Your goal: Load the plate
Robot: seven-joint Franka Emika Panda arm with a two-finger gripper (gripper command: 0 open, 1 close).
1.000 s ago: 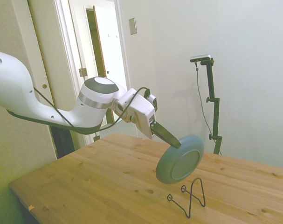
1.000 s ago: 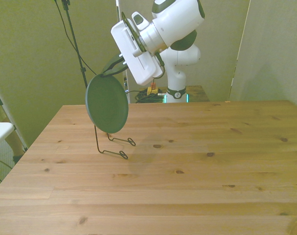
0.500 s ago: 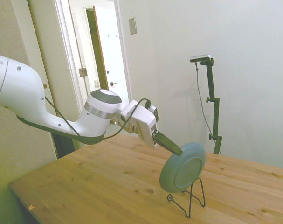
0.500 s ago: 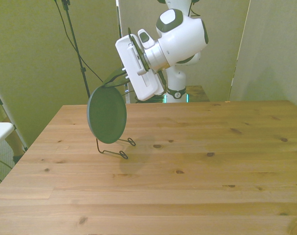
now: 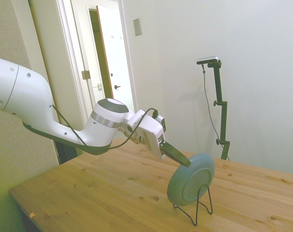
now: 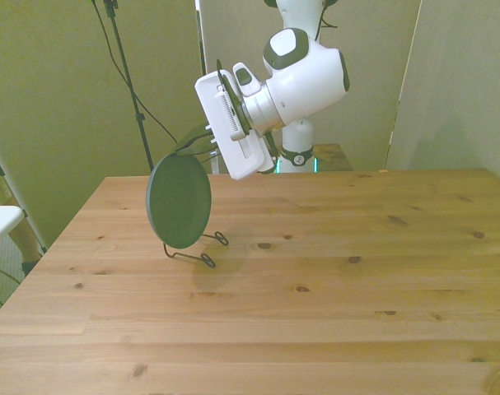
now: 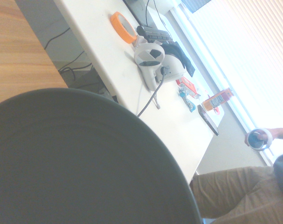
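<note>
Plate [image 5: 190, 180] held on edge by its upper rim, pinched in the closed gripper [image 5: 185, 161], so that its lower rim can be slotted into the black wire stand [image 5: 198, 207] right beneath it on the wooden table [image 6: 332, 288]. Whether it is seated cannot be told. Only in the wrist view is a seated person [image 7: 239, 196] shown beyond a white desk [image 7: 132, 84].

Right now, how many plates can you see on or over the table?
1. The plate is held on edge by the gripper, low over the black wire stand near the front view's left side of the table. No other plate shows.
</note>
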